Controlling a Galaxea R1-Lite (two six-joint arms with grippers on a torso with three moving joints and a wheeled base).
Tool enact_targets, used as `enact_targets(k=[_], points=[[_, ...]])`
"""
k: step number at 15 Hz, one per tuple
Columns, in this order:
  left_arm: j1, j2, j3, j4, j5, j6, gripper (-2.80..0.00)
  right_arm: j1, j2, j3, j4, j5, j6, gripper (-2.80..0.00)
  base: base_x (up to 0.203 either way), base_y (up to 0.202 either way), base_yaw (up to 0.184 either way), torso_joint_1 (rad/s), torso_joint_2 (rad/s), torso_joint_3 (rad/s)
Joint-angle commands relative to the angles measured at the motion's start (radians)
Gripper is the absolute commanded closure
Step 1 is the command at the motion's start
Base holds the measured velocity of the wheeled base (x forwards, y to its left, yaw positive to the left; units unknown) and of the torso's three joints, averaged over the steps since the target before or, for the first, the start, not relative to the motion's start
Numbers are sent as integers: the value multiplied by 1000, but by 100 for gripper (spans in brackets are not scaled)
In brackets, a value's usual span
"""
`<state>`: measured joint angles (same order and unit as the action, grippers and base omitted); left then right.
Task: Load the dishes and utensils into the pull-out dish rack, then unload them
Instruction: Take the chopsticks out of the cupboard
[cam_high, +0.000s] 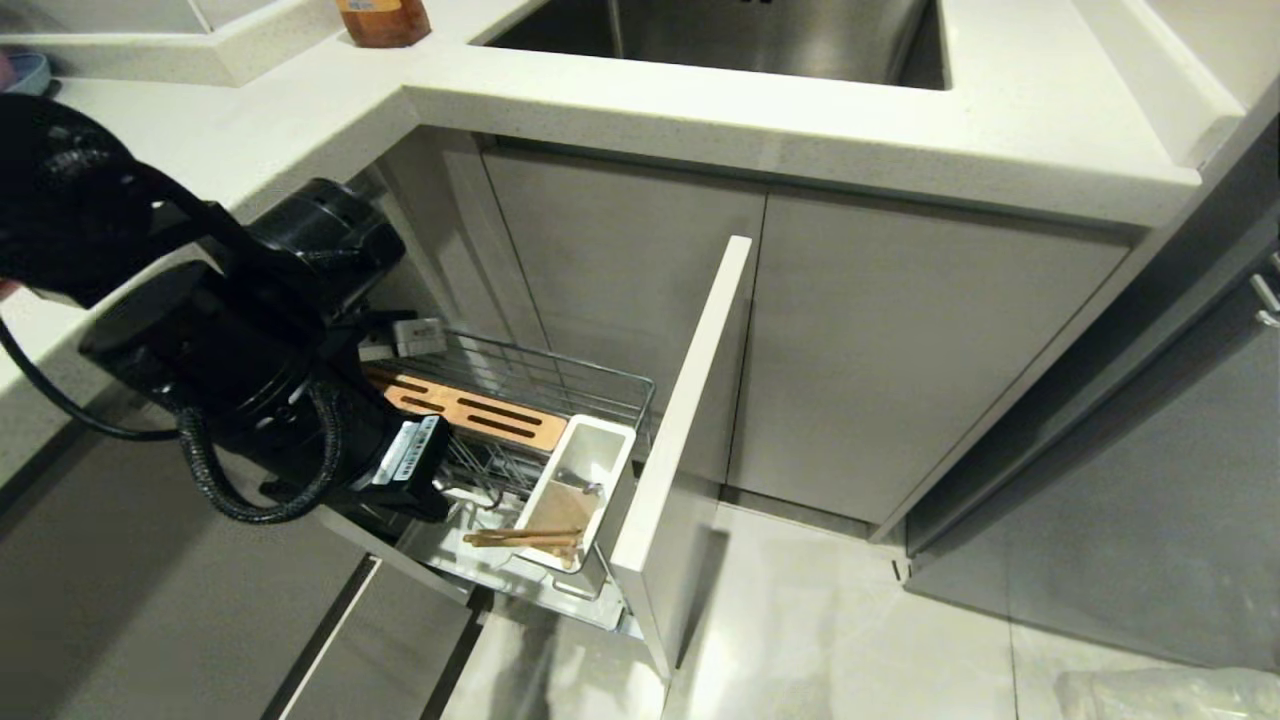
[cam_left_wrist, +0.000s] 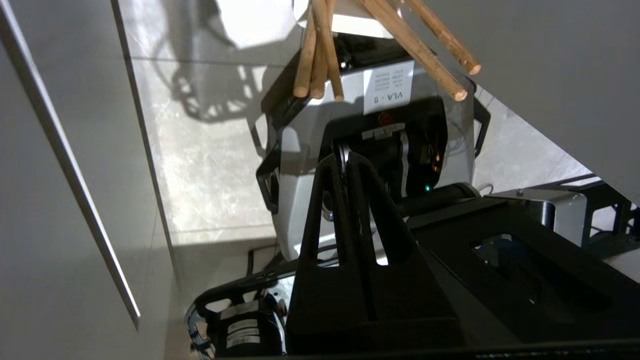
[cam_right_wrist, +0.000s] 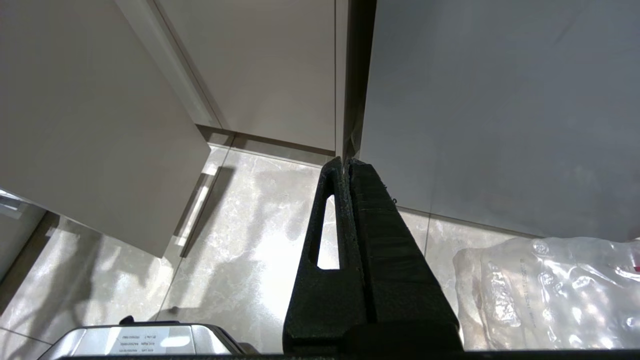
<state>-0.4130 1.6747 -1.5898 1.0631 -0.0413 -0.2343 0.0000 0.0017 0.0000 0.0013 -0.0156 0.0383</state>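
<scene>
The light wooden chopsticks (cam_high: 522, 538) lie in the white utensil box (cam_high: 580, 490) of the chrome wire pull-out dish rack (cam_high: 560, 385), just beyond the left gripper (cam_left_wrist: 346, 160), whose fingers are pressed together and empty, so it should probably spread them before reaching in.

You see pull-out chrome wire dish rack (cam_high: 560, 375) drawn out from cabinet, tall pale-grey front panel (cam_high: 690, 420) at its outer end. Slotted light wooden block (cam_high: 470, 408) lies along rack's far side. White rectangular utensil box (cam_high: 580, 490) stands just beside front panel. Several light wooden chopsticks (cam_high: 520, 538) rest across box's near rim, ends sticking out. Small metal piece shows inside box; you cannot tell what. Pale stone countertop (cam_high: 800, 120) runs above.
</scene>
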Motion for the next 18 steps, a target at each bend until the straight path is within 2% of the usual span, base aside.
enact_targets(k=[1, 2, 3, 11, 14, 18], points=[[-8, 41, 2, 6, 0, -4, 0, 0, 0, 2, -1, 0, 0, 0, 0, 0, 0, 0, 0, 0], [-10, 64, 2, 6, -1, -5, 0, 0, 0, 3, 0, 0, 0, 0, 0, 0, 0, 0, 0, 0], [-10, 77, 1, 4, -2, -5, -280, 0, 0, 3, 0, 0, 0, 0, 0, 0, 0, 0, 0, 0], [-8, 224, -62, 3, 3, -20, -280, 1, 0, 3, -1, -1, 0, 0, 0, 0, 0, 0, 0, 0], [24, 295, -91, 10, 4, -14, -280, 0, 0, 2, 0, 0, 0, 0, 0, 0, 0, 0, 0, 0], [41, 361, -154, 96, 1, -2, -280, 0, 0, 3, 0, 0, 0, 0, 0, 0, 0, 0, 0, 0]])
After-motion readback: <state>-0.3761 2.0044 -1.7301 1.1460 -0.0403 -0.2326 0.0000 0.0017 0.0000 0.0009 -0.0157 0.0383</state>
